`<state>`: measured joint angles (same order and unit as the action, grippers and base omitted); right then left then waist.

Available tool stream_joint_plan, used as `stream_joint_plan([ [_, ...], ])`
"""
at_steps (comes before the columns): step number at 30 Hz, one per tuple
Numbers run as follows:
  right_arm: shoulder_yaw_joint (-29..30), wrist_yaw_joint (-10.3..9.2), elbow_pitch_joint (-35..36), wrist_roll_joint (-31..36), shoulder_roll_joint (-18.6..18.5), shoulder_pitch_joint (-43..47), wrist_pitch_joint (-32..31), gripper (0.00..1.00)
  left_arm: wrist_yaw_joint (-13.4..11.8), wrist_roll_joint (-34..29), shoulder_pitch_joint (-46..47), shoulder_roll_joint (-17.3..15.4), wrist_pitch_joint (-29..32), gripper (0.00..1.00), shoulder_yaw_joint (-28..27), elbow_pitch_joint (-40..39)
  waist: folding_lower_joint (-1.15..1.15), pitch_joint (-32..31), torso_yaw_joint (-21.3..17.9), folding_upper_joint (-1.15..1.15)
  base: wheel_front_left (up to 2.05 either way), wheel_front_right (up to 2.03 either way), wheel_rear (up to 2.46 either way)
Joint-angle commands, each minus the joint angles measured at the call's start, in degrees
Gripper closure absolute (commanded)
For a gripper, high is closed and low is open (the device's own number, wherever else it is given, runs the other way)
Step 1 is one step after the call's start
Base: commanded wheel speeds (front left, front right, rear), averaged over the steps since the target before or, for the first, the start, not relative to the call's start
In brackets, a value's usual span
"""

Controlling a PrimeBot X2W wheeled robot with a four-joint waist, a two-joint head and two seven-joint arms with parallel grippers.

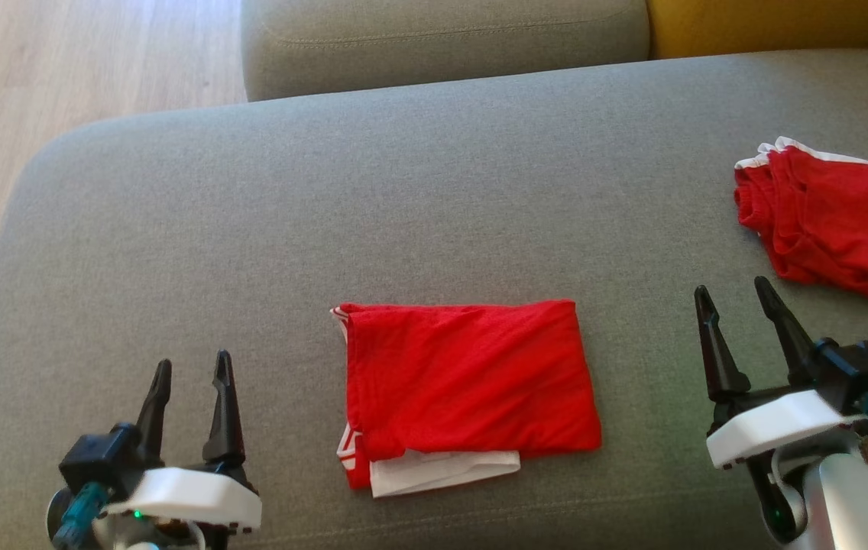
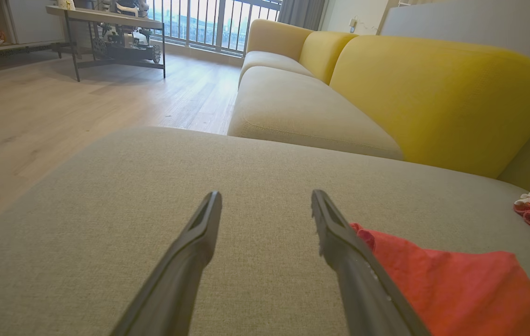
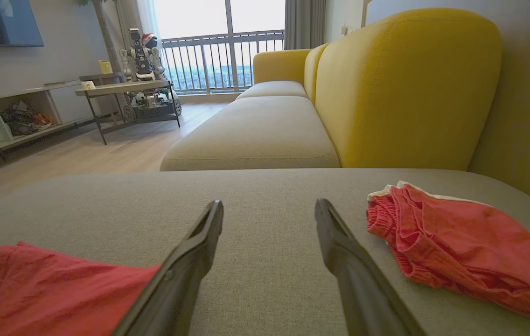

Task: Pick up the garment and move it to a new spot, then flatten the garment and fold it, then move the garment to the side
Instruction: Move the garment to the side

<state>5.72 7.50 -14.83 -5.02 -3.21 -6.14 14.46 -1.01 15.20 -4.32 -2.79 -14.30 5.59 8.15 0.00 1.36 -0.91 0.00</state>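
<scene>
Grey sofa seat [image 1: 251,229]: takes up most of the head view, carries both garments and runs beneath both pincers. From above, reads as one flat slab; from the wrist views, gains a yellow backrest [image 3: 405,84] rising at upper right and a second grey seat [image 3: 255,135] beyond.

Wooden floor [image 1: 59,69]: fills the upper left corner of the head view; in the wrist views, stretches back to a balcony railing [image 3: 218,60]. In the right wrist view, also a dark screen [image 3: 3,21] at the upper left corner.

Folded red garment [image 1: 472,382]: lies flat at lower centre of the head view, roughly rectangular, between the two pincers and apart from both. From above, shows a white layer [image 1: 442,467] poking out along its bottom edge; from the left wrist, sits at lower right, partly behind one finger [image 2: 353,261]; from the right wrist, sits at lower left as plain red cloth.

Bunched red garment [image 1: 831,221]: rests at the right edge of the head view, wrinkled, white trim [image 1: 824,155] along its top, well apart from the folded one. From the right wrist, lies just right of the fingers; from the left wrist, peeks in at the right edge.

Right pincer [image 1: 731,286]: stands at lower right, fingers spread wide, grips nothing, near the bunched garment without touching.

Left pincer [image 1: 193,360]: stands at lower left, spread equally wide, empty, over bare cushion.
</scene>
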Motion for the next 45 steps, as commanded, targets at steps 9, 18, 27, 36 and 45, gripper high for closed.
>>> stream_joint_plan([
  [9,-6.5,-0.01,-2.1,-2.7,0.3,-0.7,0.5,0.00,0.1,-0.6,2.5,-0.1,-0.7,0.00,-1.0,-1.6,0.00,0.7,1.0,0.00,0.00,0.00,0.00],
  [18,-12.7,-0.01,-11.8,-14.7,0.3,-3.7,-0.6,0.00,0.4,-1.3,3.4,-0.1,-0.7,0.00,-0.7,-2.6,0.00,2.8,3.5,0.00,0.00,0.00,0.00],
  [27,-15.6,-0.01,-21.1,-18.0,0.3,-7.9,-2.0,0.00,1.6,-1.1,4.1,-0.1,-0.7,0.00,-1.1,-2.7,0.00,5.1,5.4,0.00,0.00,0.00,0.00],
  [36,-20.1,-0.01,-27.0,-13.5,-0.3,-12.7,-0.5,1.00,1.8,-1.9,5.5,-0.1,-0.7,0.00,-1.6,-3.1,0.00,6.2,5.5,0.00,0.00,0.00,0.00],
  [45,-18.4,-0.01,-21.0,-3.9,-3.7,-16.5,0.5,1.00,1.7,-1.9,6.8,-0.1,-0.7,0.00,-1.8,-4.9,0.00,6.6,2.4,0.00,0.00,0.00,0.00],
])
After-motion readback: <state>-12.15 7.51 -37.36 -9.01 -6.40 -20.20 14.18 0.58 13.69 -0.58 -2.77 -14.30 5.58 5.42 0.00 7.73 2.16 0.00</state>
